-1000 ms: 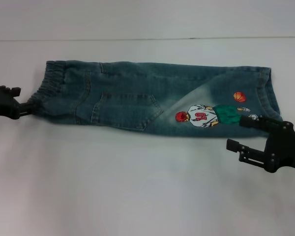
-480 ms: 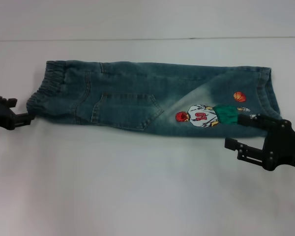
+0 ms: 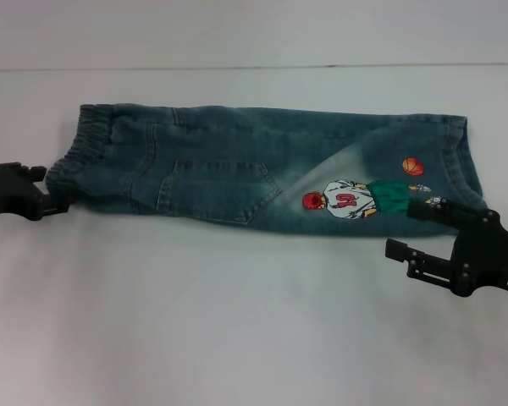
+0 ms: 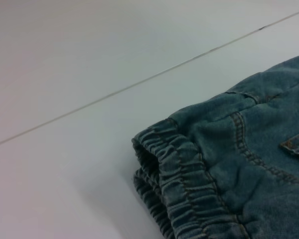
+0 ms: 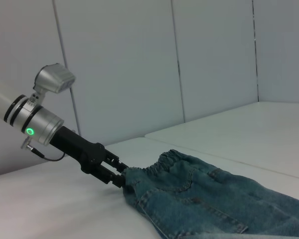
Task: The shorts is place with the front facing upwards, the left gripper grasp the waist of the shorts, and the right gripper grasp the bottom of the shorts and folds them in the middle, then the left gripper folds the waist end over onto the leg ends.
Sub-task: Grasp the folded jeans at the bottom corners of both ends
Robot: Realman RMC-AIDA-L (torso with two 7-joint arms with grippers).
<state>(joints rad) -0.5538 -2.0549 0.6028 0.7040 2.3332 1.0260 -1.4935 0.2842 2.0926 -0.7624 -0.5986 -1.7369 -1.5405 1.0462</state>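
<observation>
You've got the shorts (image 3: 271,169) lying flat across the upper middle of the head view on the white table (image 3: 237,321), folded lengthwise into one long band. Elastic waistband (image 3: 89,135) is at the left end of the frame, leg hems at the right end. Back pocket (image 3: 216,190) shows mid-band, and the embroidered basketball player (image 3: 347,200) plus the orange ball (image 3: 413,167) sit toward the right end.

Left gripper (image 3: 55,201) is at the left edge of the head view, low at table level, with its tips right at the lower corner of the waist end. In the right wrist view you see it (image 5: 120,177) from the far end: the two fingers sit narrow and close together, their tips meeting the waist corner of the denim. You can't tell from either view whether cloth is actually pinched between them. The left wrist view only shows the gathered waistband (image 4: 189,189) filling the lower right of that frame, layers stacked, no fingers visible.

Right gripper (image 3: 411,228) is at the lower right of the head view, jaws spread wide. Upper finger (image 3: 436,211) lies over the lower edge of the leg end just beside the player patch; lower finger (image 3: 415,254) is on bare table, clear of the cloth. It's holding nothing.
</observation>
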